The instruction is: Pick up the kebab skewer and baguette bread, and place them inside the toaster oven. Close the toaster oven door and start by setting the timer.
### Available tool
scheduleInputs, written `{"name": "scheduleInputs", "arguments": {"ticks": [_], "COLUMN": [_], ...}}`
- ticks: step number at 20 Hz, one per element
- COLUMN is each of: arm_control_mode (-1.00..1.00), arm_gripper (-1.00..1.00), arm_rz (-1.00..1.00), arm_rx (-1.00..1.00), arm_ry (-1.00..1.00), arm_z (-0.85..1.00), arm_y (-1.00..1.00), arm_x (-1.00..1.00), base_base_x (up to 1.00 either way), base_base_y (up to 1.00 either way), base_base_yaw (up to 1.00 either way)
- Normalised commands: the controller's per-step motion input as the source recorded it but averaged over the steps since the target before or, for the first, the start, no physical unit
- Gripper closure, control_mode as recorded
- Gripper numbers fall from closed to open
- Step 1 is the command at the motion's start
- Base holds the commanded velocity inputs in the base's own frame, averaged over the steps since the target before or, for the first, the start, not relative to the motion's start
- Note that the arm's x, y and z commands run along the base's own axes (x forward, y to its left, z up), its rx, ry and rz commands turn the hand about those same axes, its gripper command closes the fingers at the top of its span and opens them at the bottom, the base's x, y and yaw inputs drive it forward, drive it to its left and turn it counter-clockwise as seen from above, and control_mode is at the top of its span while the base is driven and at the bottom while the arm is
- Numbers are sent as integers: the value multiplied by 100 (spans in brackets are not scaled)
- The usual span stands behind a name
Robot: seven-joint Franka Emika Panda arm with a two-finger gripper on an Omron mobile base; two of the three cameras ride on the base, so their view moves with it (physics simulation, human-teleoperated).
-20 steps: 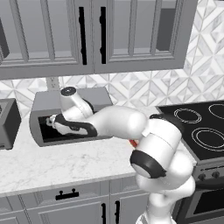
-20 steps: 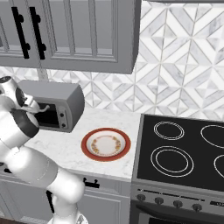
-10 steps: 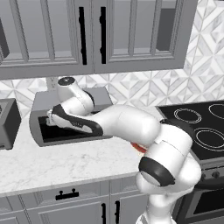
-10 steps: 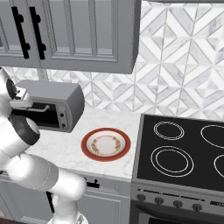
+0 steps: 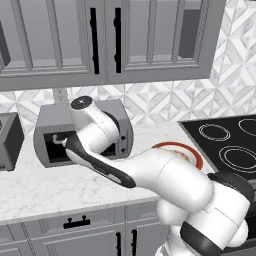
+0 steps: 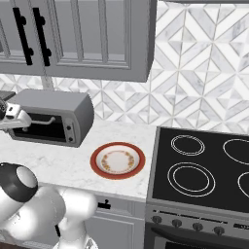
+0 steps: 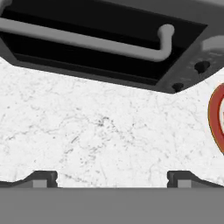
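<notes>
While hovering over the marble counter [image 7: 105, 131], claw [image 7: 112, 177] is sitting spread wide, gripping nothing; toaster oven door [image 7: 87, 39] is showing just ahead, plate [image 7: 216, 118] off to one side.

Toaster oven [image 6: 58, 113]: matt grey metal casing, smooth, with softly rounded corners. Toaster oven door [image 7: 100, 26]: black glass with a dull sheen, carrying a smooth matt grey bar handle [image 7: 87, 41]. Countertop [image 7: 105, 135]: white marble-look stone, polished smooth, with fine grey veining. Plate [image 6: 117, 160]: glazed ceramic, glossy red rim around a pale patterned centre. Stovetop [image 6: 204, 168]: glossy black glass with thin white rings. Backsplash [image 6: 194, 73]: smooth tiles in a grey-and-white geometric pattern. Cabinets [image 5: 145, 40]: grey painted panels, satin finish, with black handles.
</notes>
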Motion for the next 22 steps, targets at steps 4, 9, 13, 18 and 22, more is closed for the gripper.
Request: {"name": "scheduleInputs", "arguments": {"ticks": [4, 9, 13, 18, 22], "arm_control_mode": [-100, -100, -100, -100, -100], "arm_gripper": [-100, -100, -100, -100, -100], "arm_rz": [0, 9, 28, 41, 51], "arm_rx": [-9, -9, -19, -28, -53], "arm_ry": [-14, -13, -8, -4, 1], "arm_z": [-11, 0, 0, 10, 7], "arm_y": [-74, -61, -41, -10, 0], "arm_x": [-52, -17, -7, 0, 0], "base_base_x": [0, 0, 0, 0, 0], "base_base_y": [0, 0, 0, 0, 0], "base_base_yaw": [0, 0, 0, 0, 0]}}
